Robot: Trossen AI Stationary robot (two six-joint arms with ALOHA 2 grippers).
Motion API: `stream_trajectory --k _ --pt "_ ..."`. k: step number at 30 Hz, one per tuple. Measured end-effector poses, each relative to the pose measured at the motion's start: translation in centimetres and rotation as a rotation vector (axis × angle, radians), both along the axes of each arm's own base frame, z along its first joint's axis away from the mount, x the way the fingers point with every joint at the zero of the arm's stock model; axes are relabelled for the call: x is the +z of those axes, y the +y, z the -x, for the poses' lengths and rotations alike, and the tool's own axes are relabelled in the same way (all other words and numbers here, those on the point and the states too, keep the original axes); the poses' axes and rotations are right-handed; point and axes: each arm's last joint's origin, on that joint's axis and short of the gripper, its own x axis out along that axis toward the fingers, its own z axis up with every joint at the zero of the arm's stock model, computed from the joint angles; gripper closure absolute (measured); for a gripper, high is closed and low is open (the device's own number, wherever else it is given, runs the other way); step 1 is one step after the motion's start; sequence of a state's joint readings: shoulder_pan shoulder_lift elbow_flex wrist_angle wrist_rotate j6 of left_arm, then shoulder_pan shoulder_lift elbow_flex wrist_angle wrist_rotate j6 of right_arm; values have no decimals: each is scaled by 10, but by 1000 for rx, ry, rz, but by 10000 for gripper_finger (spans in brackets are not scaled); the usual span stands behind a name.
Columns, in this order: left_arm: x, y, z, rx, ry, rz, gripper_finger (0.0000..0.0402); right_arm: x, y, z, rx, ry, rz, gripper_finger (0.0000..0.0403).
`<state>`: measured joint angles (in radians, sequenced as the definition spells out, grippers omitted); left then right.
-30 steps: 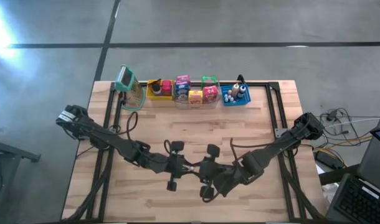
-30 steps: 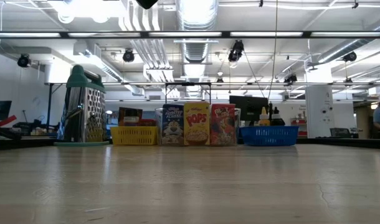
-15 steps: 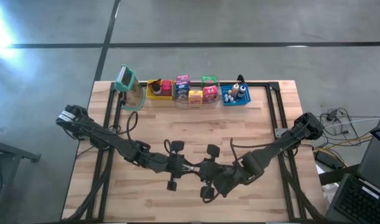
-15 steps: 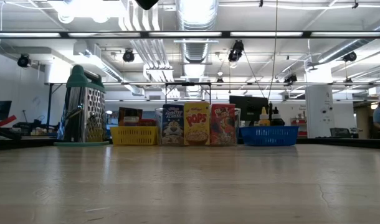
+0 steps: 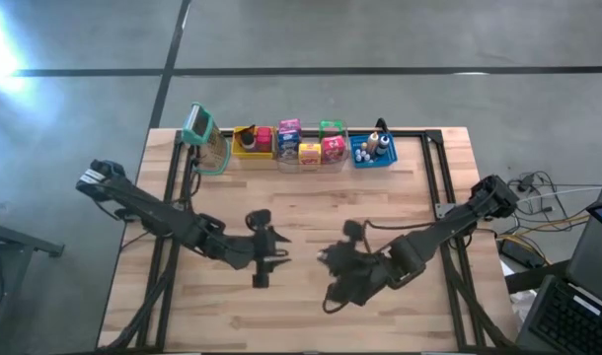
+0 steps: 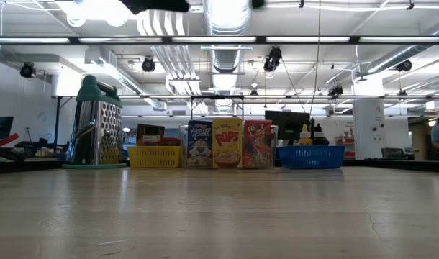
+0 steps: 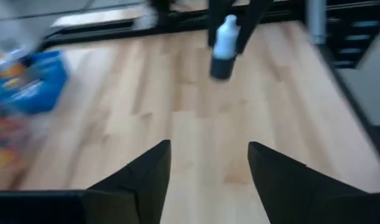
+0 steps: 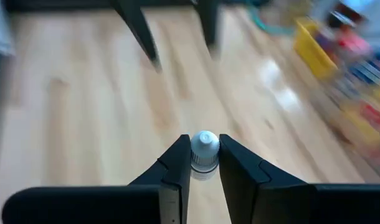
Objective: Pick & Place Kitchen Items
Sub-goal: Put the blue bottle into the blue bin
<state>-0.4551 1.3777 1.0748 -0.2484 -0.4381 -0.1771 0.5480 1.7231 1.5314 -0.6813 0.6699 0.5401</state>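
My right gripper [image 8: 204, 143] is shut on a small white-capped bottle [image 8: 204, 148] above the table's near middle; it also shows in the high view [image 5: 326, 264]. In the left wrist view the bottle [image 7: 223, 43] shows white above and dark below, hanging under the right gripper's fingers. My left gripper [image 7: 209, 146] is open and empty, a short way to the bottle's left in the high view [image 5: 278, 251]. Small cereal boxes [image 6: 227, 144] stand in a clear bin [image 5: 306, 148] at the far edge, between a yellow bin [image 5: 247, 138] and a blue bin [image 5: 372, 150]. My right gripper pinches the bottle's white cap end [image 8: 204, 140] between its two fingers, one on each side. The bottle's dark lower part [image 7: 221, 67] hangs free below the fingers. The bottle is lifted clear of the table.
A metal grater with a green top [image 5: 204, 140] stands at the far left, by the yellow bin; it also shows in the low view [image 6: 97, 122]. The blue bin [image 6: 309, 156] holds small bottles. Bare wooden tabletop [image 5: 311, 197] lies between the bins and the grippers.
The two grippers, close together near the table's middle, have parted. My left gripper has drawn back toward the table's left edge. My right gripper has shifted a little toward the right edge and turned.
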Motion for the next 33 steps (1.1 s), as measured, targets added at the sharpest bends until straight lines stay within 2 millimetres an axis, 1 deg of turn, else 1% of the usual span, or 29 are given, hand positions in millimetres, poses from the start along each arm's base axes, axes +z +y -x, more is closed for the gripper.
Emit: stream_trajectory --k 2,4,8,10,14,18,24,28,33 --pt "0 4 9 72 -10 -8 175 -3 -8 9 -84 54 22 343" --pt "-4 7 18 132 -31 -38 173 -7 -19 17 -177 111 44 344" --pt "-23 15 31 244 -65 -62 174 -20 -46 31 -326 196 80 341" --pt "-32 18 35 262 -89 -46 174 -23 -64 37 -372 203 75 341" --pt "-47 20 41 256 -145 -26 175 -33 -108 53 -478 193 24 341" --pt "-58 22 44 246 -168 -33 174 -44 -150 80 -585 122 -33 340" --pt "-63 24 46 250 -172 -39 175 -65 -199 116 -717 -41 -69 341" --pt "-63 24 46 253 -185 -34 175 -83 -225 131 -793 -81 -56 342" --pt "-61 24 45 245 -191 -52 174 -97 -251 137 -857 -119 -47 340"
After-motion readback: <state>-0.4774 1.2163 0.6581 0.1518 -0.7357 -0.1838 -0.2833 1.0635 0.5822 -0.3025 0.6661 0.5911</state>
